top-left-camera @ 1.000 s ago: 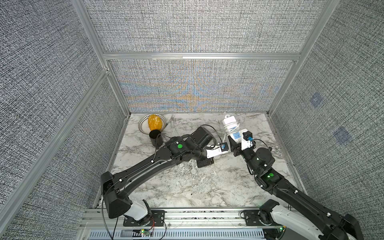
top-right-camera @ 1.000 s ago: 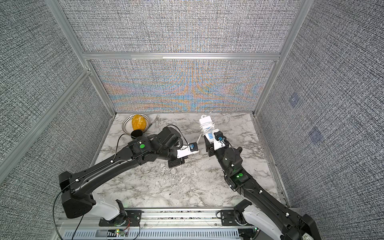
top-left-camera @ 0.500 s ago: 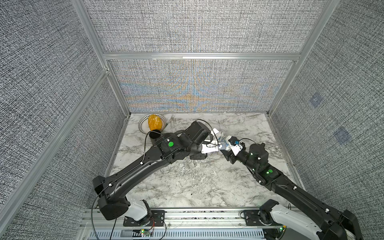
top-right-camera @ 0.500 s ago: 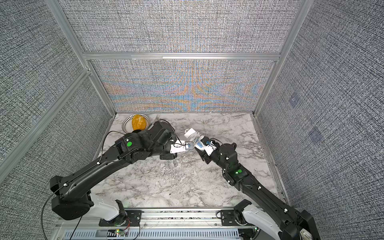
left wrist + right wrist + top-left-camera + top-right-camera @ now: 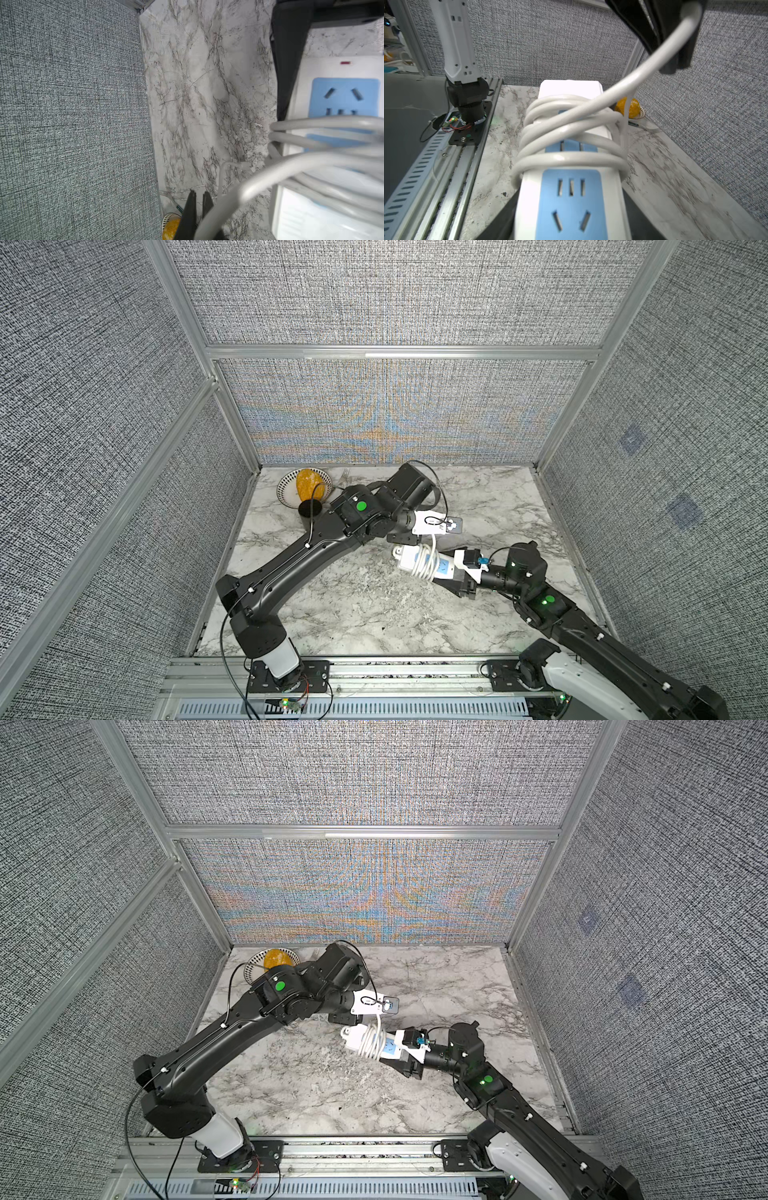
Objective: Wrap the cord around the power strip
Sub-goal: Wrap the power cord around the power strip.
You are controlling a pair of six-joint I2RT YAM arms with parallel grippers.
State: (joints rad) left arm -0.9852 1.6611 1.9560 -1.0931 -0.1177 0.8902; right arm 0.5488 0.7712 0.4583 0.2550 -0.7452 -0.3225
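Left gripper [image 5: 199,204] above power strip [image 5: 571,207]

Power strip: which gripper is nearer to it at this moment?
Right. The right gripper is clamped on one end of the power strip. The left gripper is off the strip, above its wrapped middle, pinching the cord that rises from the coils.

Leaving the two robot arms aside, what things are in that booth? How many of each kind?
Power strip: 1
Cord: 1
Striped bowl: 1
Orange lump in the bowl: 1
Black cup: 1
Fork: 1
Total: 6
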